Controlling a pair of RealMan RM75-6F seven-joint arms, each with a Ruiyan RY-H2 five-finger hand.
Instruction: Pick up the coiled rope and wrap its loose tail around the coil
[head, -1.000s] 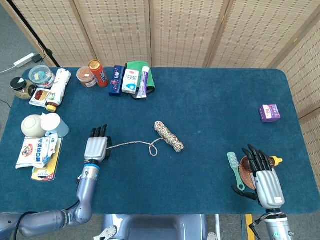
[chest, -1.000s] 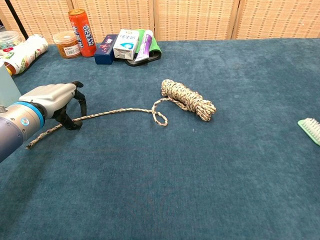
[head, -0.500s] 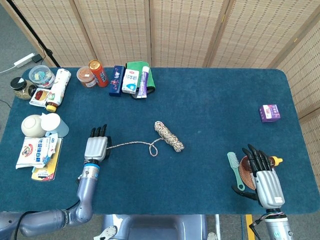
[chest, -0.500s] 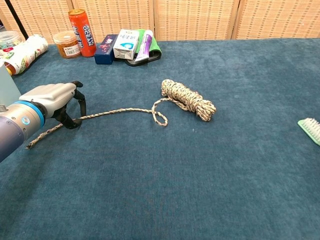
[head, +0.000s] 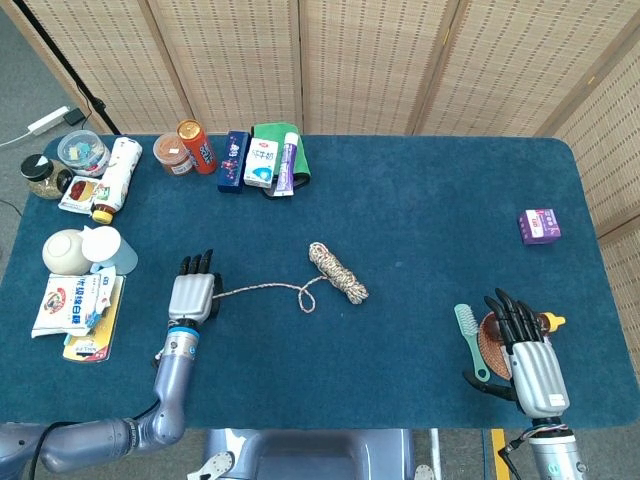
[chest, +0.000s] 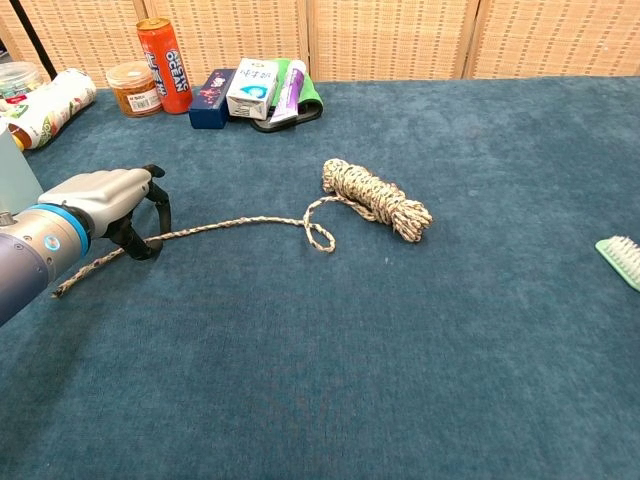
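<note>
The left hand (chest: 105, 205) arches palm-down over the loose tail (chest: 215, 228), fingers curled around the cord; whether it truly grips is unclear. The tail runs right to the coiled rope (chest: 378, 199) lying mid-tabletop (head: 430, 200): light, limp, likely best grasped around its middle. The right hand (head: 528, 355) rests open, empty, beside a green brush (head: 469, 335).

Bright even light, soft shadows, sharp focus, no glare
</note>
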